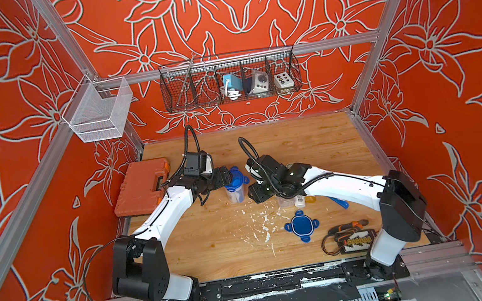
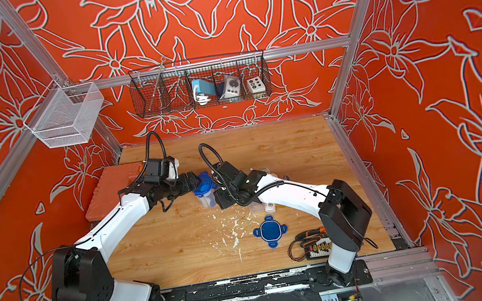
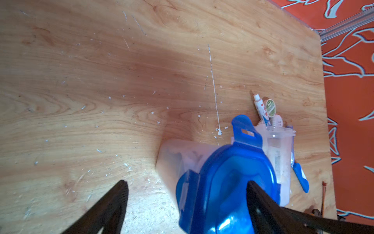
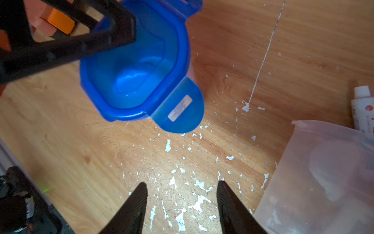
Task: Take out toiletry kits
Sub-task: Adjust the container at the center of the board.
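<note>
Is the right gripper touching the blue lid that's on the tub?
Apart. The right wrist view shows bare, white-flecked table between the fingertips of the right gripper and the nearest tab of the blue lid; the jaws stand open with nothing between them.

My wooden table [image 1: 299, 148], flecked white, carries an orange case [image 1: 140, 188], a lidded tub [image 1: 235, 190], an open tub [image 3: 281, 154] with a tube [image 3: 261, 109], tin [image 3: 270, 107] and toothbrush [image 3: 301, 176] beside it, a loose lid [image 1: 302, 225] and some tools [image 1: 350, 235].

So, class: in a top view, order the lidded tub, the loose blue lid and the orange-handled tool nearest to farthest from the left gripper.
1. Lidded tub, at the left gripper, mid-table.
2. Loose blue lid, nearer the front.
3. Orange-handled tool, front right corner.
</note>
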